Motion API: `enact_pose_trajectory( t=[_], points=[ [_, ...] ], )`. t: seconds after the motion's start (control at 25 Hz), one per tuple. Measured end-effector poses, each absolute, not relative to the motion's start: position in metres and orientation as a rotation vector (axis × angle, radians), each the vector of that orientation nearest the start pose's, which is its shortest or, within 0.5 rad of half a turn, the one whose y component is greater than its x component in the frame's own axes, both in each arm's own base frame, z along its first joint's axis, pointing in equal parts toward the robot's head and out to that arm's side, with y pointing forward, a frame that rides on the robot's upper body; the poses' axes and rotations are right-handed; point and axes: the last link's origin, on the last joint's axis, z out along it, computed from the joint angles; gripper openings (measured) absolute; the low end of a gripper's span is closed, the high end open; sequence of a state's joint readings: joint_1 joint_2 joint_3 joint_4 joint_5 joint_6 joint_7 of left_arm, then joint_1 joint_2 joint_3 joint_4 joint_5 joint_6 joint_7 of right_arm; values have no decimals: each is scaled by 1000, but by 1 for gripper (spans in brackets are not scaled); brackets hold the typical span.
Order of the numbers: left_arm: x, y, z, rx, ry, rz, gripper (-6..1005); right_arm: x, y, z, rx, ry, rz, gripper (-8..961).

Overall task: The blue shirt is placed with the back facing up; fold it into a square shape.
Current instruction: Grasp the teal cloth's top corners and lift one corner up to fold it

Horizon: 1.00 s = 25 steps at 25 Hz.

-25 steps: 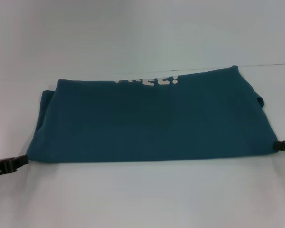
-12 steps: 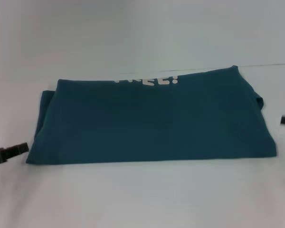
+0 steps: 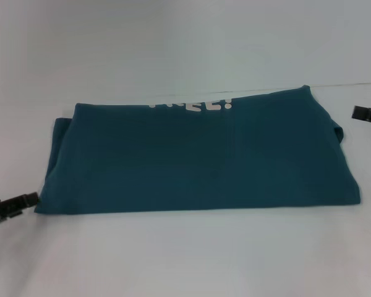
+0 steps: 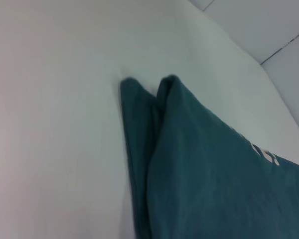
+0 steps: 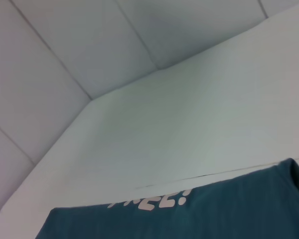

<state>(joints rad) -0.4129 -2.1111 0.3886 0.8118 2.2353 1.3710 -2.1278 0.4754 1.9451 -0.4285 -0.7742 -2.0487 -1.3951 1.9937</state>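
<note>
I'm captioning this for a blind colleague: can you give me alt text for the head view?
A blue shirt lies folded into a wide band on a white table, white lettering at its far edge. The left gripper sits by its near-left corner, the right gripper beside its far-right end.

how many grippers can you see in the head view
2: the left gripper beside the near left corner of the blue shirt, the right gripper off its far right side. Neither touches it.

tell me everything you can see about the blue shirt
The blue shirt is dark teal soft fabric, folded into a wide flat band lying on the white table. White lettering peeks out along its far edge, partly hidden. Its left end shows doubled layers. The left gripper sits at its near left corner; the right gripper is clear of it.
</note>
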Motion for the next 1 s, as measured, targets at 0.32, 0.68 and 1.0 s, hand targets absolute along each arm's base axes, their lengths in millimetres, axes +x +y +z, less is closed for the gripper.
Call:
enact_pose_trajectory(
  t=[0.32, 0.68, 1.0],
  points=[
    [-347, 311, 29, -1948, -1792, -644, 780, 315, 373, 117, -2111, 1282, 697, 840],
    [-345, 316, 20, -1919, -1839, -616, 886, 310, 381, 115, -2101, 1264, 698, 920],
    [-340, 332, 26, -1931, -1832, -536, 885, 309, 380, 116, -2101, 1265, 707, 920]
  ],
)
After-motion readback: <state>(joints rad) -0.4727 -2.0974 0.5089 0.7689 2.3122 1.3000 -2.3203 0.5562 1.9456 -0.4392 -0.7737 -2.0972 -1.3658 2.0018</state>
